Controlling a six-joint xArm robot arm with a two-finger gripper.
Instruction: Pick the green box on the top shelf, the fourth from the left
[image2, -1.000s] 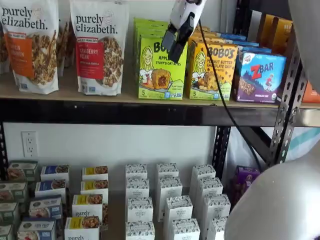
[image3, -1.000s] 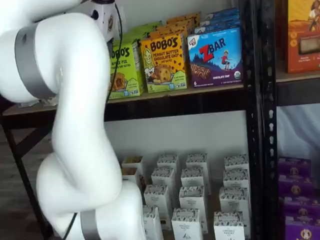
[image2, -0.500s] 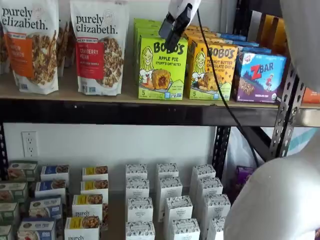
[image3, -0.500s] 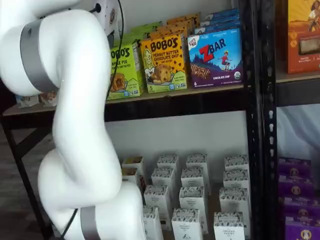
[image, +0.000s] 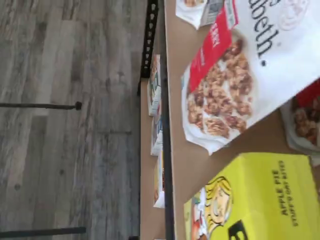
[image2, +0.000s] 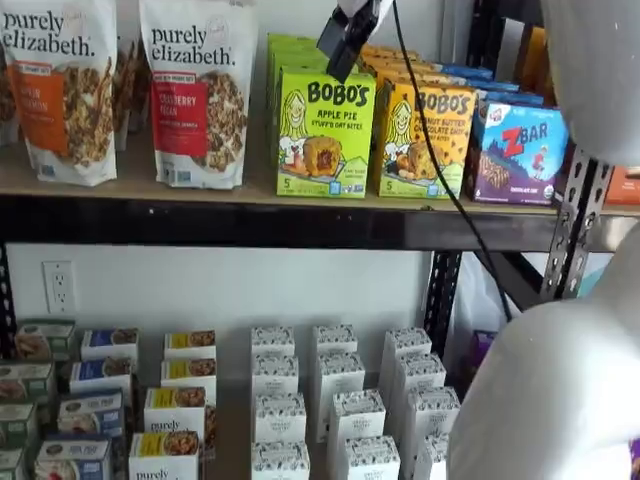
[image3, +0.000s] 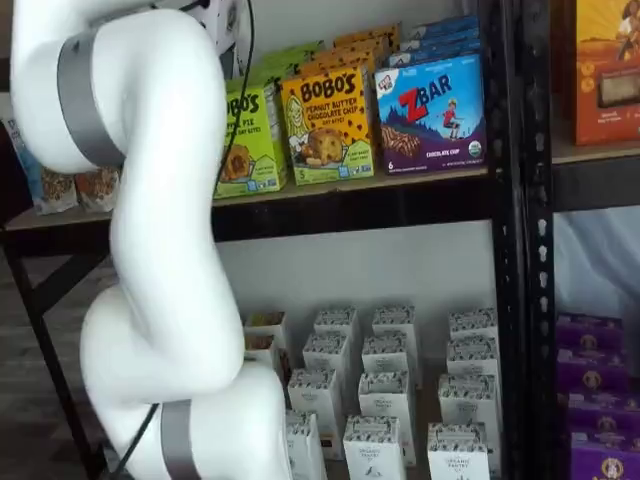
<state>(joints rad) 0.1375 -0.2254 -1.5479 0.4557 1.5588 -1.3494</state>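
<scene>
On the tan wood-board top shelf with its black front beam, two white Purely Elizabeth granola bags stand at the left. Next comes the lime-green upright Bobo's Apple Pie carton, the green box, at the front edge. The gripper hangs just above its top, holding nothing; its black fingers show side-on, so the gap cannot be seen. Further right sit a yellow-orange Bobo's box and a blue-purple ZBar box.
</scene>
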